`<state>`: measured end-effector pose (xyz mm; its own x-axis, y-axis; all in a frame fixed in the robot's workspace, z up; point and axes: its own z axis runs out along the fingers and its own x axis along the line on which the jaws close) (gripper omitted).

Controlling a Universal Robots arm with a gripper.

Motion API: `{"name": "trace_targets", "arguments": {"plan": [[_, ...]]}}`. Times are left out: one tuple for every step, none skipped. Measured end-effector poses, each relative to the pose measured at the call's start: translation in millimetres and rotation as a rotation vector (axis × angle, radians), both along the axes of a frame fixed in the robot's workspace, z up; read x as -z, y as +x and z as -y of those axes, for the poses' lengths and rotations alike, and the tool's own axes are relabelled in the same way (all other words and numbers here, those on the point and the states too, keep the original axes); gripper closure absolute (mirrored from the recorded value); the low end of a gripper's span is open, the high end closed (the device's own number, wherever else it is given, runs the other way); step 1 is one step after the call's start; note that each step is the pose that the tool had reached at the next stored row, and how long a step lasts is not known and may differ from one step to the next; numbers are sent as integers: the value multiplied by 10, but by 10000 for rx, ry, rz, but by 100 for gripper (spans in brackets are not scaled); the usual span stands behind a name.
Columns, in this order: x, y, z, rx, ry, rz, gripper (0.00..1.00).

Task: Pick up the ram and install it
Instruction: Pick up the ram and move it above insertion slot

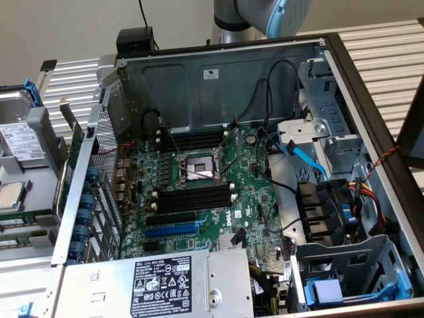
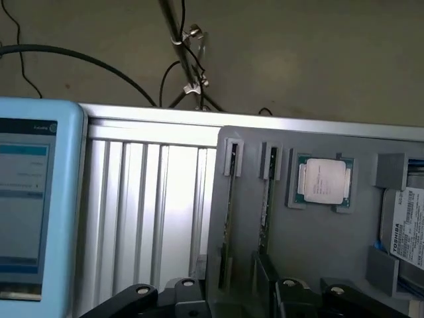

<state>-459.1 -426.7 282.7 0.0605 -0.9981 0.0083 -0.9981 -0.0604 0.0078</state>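
Note:
Two ram sticks stand on edge in a grey parts tray (image 2: 318,265): one ram (image 2: 230,199) and a second ram (image 2: 265,199) beside it. My gripper (image 2: 242,299) hovers over the near end of these sticks, its black links showing and its jaws apart with nothing between them. In the exterior view the tray (image 1: 36,169) lies at the exterior view's left of the open computer case, with a green ram edge (image 1: 23,216) showing. Black memory slots (image 1: 192,199) lie on the motherboard beside the CPU socket (image 1: 197,165). The arm (image 1: 265,13) rises behind the case.
The tray also holds a loose processor (image 2: 324,180) and a hard drive (image 2: 405,228). A blue-framed screen (image 2: 26,199) stands on the ribbed metal table (image 2: 146,205). Inside the case are a blue expansion slot (image 1: 171,230), a power supply (image 1: 165,285), cables and drive cages (image 1: 358,278).

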Motion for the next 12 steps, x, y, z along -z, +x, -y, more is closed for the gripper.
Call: {"name": "trace_targets", "arguments": {"plan": [[19, 6, 0, 0, 0, 0, 58], [36, 11, 0, 0, 0, 2, 58], [55, 18, 0, -1, 1, 1, 58], [73, 24, 0, -1, 1, 2, 58], [91, 28, 0, 0, 1, 2, 58], [109, 31, 0, 0, 1, -1, 58], [117, 36, 0, -1, 0, -22, 58], [118, 38, 1, -1, 0, -40, 58], [118, 38, 1, 0, -1, -42, 58], [118, 38, 1, 0, 0, -42, 58], [118, 38, 1, 0, 0, -43, 58], [122, 43, 2, -11, 1, -44, 58]]}}
